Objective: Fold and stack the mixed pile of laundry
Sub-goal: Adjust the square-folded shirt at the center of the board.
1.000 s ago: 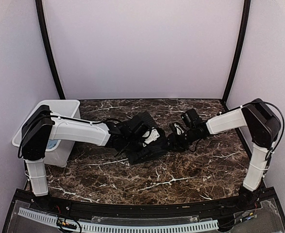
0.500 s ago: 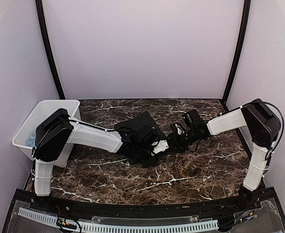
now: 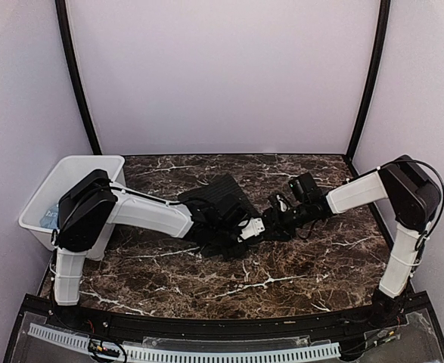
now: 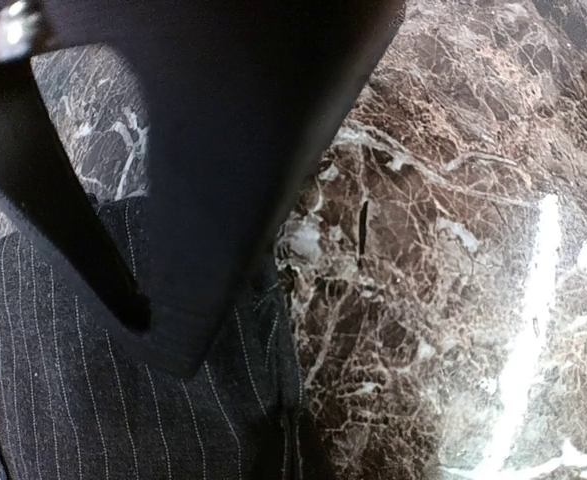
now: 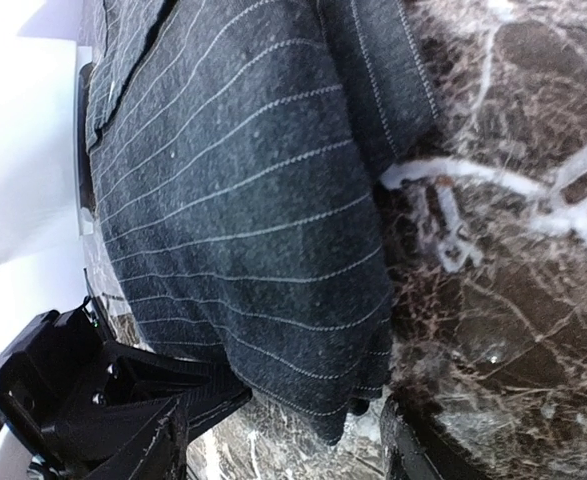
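**Top external.** Item: black fine-pinstriped collared button shirt (image 3: pixel 220 198), bunched in a rough fold on the brown marbled bench (image 3: pixel 297 280). The left gripper (image 3: pixel 249 228) is at the shirt's near right-hand corner. The right gripper (image 3: pixel 274 221) is just beside that same corner. A white plastic bin (image 3: pixel 93 158) stands well apart from the shirt, on the left arm's side. A light blue scrap shows inside it, too small to identify.

**Left wrist.** The left gripper (image 4: pixel 173 340) has its jaws closed, apparently pinching the shirt's (image 4: pixel 63 390) hem where cloth meets bare bench.

**Right wrist.** The right gripper (image 5: pixel 288 445) has its jaws apart, one on each side of the shirt's (image 5: pixel 243 220) hem corner, holding nothing.

**Handling (judged).** Light, limp, thin woven cloth, not fragile. It will likely sag when lifted and slide on polished stone. Best taken at two hem or shoulder corners, kept apart to hold the cloth taut.
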Robot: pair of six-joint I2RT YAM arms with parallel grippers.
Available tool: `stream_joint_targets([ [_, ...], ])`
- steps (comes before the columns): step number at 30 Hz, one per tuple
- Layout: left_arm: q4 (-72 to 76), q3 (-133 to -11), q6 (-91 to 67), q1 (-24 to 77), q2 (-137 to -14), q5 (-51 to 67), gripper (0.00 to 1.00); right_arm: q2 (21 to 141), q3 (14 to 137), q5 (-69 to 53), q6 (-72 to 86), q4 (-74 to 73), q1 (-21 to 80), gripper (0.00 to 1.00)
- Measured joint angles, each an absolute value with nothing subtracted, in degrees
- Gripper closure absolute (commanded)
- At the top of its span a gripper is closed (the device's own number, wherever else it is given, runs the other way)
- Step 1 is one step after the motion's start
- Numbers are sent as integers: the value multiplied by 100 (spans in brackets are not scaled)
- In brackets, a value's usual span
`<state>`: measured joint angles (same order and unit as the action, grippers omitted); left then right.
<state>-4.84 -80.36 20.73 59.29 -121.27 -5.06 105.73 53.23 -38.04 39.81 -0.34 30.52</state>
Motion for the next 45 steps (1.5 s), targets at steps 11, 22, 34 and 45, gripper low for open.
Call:
stream_joint_targets([
  [11,-471,-7981,1903,5826,-11944,-176,100,10853,5297,-4233,4285,440,3055,67],
  [22,-305,-7675,1925,5774,-11496,-108,67,10921,5299,-4246,4582,585,3076,100],
  [34,38,-7070,1973,5778,-11161,-399,24,10256,5148,-4095,4683,735,3188,100],
  [45,628,-7137,2086,6176,-11257,-1573,18,10136,5151,-4066,4781,733,3262,100],
])
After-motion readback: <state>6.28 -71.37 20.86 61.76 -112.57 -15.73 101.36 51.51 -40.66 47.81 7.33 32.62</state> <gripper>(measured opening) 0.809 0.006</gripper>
